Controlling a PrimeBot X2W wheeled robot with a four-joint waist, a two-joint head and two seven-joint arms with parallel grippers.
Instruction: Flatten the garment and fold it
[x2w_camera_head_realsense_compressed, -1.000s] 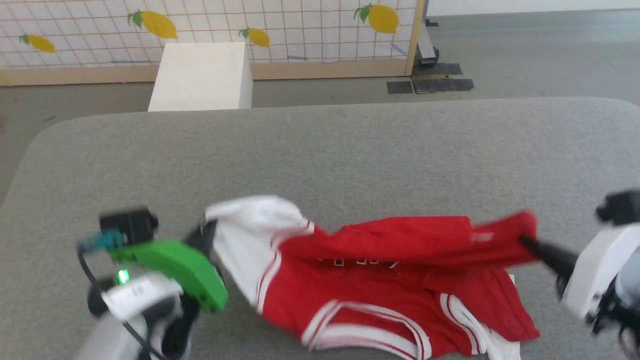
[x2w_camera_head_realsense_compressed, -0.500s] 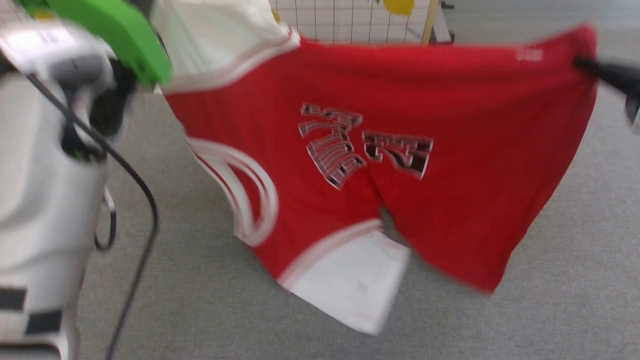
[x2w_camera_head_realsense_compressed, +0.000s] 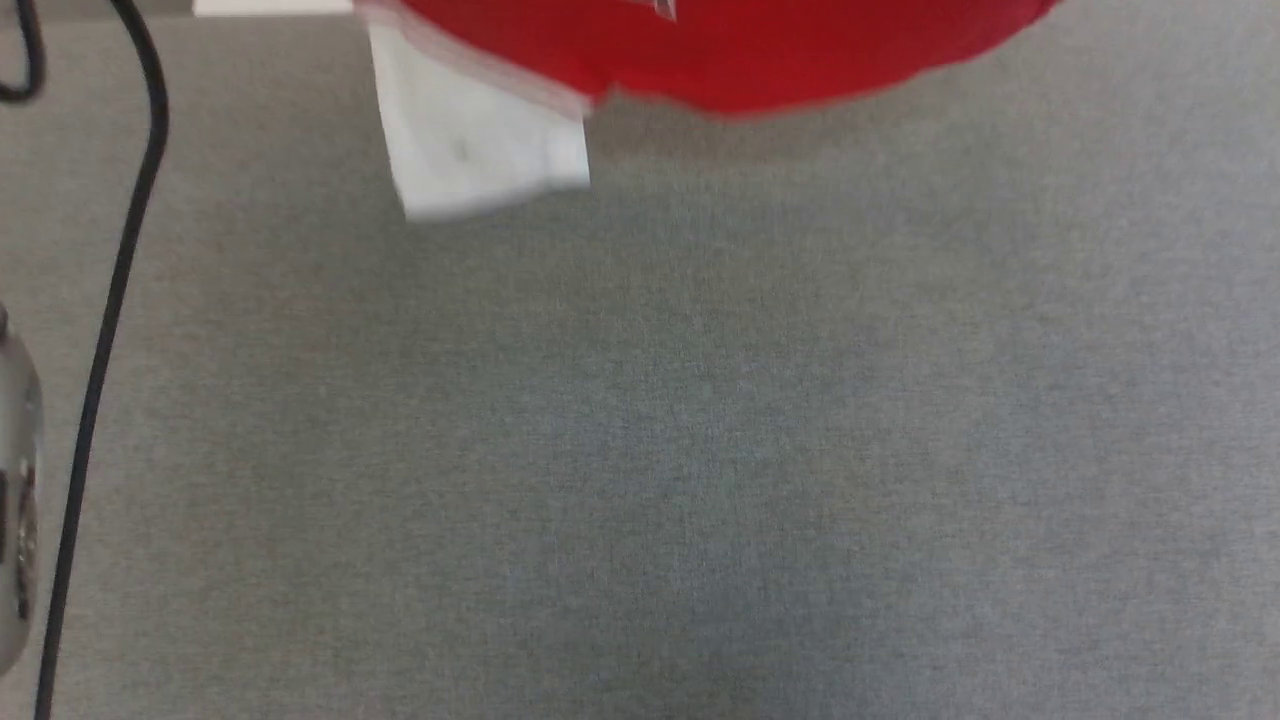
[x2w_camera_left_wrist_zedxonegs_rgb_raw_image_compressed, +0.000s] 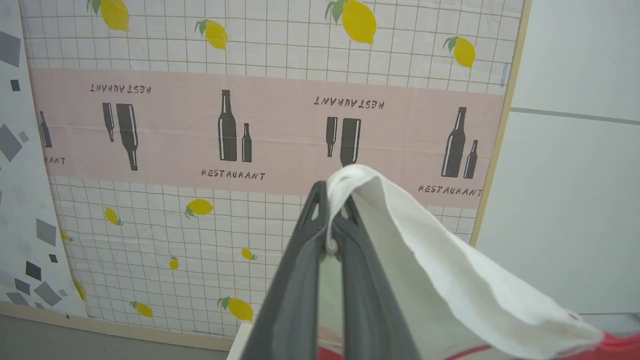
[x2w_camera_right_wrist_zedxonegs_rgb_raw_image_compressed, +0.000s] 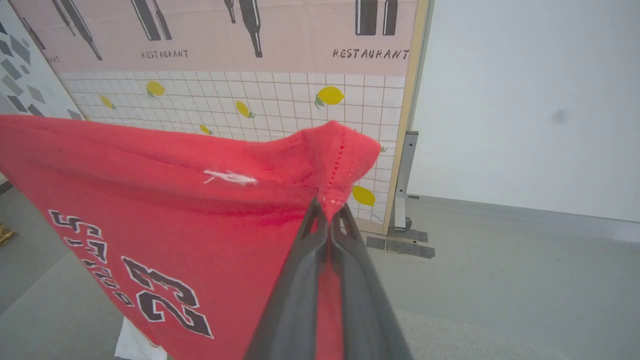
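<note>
Left gripper (x2w_camera_left_wrist_zedxonegs_rgb_raw_image_compressed: 327, 200) is pinching tight, its jaws fully closed on a white sleeve edge of the garment (x2w_camera_left_wrist_zedxonegs_rgb_raw_image_compressed: 425, 260). The right gripper (x2w_camera_right_wrist_zedxonegs_rgb_raw_image_compressed: 327, 212) is clamping just as hard, its jaws shut on a red corner of the hem. Between them the shirt is hanging in the air as one spread sheet, with the "23" print facing out in the right wrist view. From the head, its red bottom and one dangling white sleeve are showing above the far side of the grey table (x2w_camera_head_realsense_compressed: 700, 450), looking clear of the surface. A black cable (x2w_camera_head_realsense_compressed: 110, 300) is trailing down by the table's left edge. So I'd say the flattening step is in hand, with folding not begun. The next move is calling for both arms to come down together, keeping the cloth taut and laying it from the free bottom edge up so nothing bunches. At the foot of the lemon-print backdrop (x2w_camera_left_wrist_zedxonegs_rgb_raw_image_compressed: 250, 130) a white block (x2w_camera_left_wrist_zedxonegs_rgb_raw_image_compressed: 240, 345) is peeking in. I cannot tell whether it's a box or whether it's holding anything.
</note>
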